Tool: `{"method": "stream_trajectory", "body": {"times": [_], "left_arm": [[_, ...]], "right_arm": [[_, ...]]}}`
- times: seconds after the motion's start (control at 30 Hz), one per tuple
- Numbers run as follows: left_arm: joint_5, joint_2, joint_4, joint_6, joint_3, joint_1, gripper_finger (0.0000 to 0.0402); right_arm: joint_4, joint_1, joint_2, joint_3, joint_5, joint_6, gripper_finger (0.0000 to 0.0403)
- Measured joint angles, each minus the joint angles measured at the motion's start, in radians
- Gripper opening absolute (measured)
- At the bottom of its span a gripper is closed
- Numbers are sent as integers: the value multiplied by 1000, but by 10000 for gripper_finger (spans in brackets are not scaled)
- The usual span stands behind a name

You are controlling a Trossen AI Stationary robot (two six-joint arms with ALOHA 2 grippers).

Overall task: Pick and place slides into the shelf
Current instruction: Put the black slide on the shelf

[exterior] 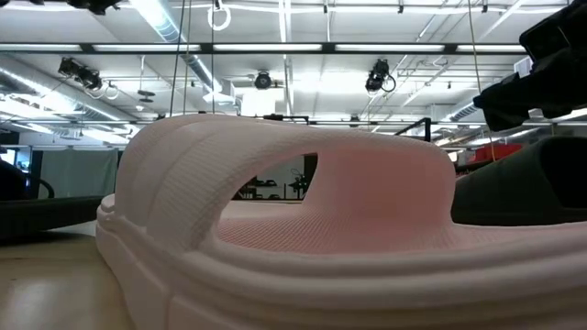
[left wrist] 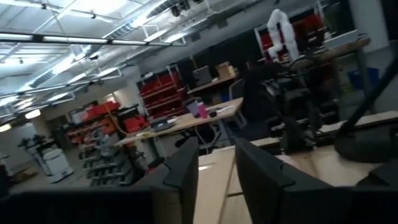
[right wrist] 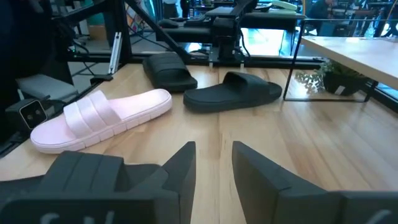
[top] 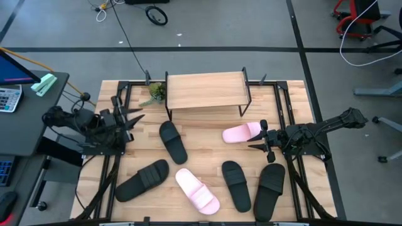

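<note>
The shelf (top: 204, 91) stands on thin black legs at the table's far middle. Several slides lie sole down on the table. Two are pink, one (top: 242, 132) just in front of the shelf's right end and one (top: 196, 190) near the front. The rest are black: one in the middle (top: 173, 141), one front left (top: 143, 181), two front right (top: 236, 184) (top: 270, 190). My left gripper (top: 135, 118) (left wrist: 214, 149) hangs open at the table's left edge, raised and pointing across the table. My right gripper (top: 254, 138) (right wrist: 213, 149) is part open and raised, beside the far pink slide.
A small potted plant (top: 154, 93) sits by the shelf's left legs. A desk with a calculator (top: 7, 97) stands off the table's left side. The front pink slide (exterior: 293, 229) fills the low view, with a black slide (exterior: 523, 192) behind it.
</note>
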Motion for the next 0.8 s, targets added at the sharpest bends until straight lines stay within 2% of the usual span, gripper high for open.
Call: {"method": "stream_trajectory", "body": {"times": [0.37, 0.6, 0.8], "left_arm": [[1, 70, 4, -35, 65, 28, 162], [1, 82, -26, -118, 63, 28, 155], [1, 119, -37, -159, 63, 28, 141]], "right_arm": [[4, 0, 0, 1, -1, -15, 110], [54, 0, 0, 1, -1, -221, 110], [241, 0, 2, 2, -3, -236, 110]]}}
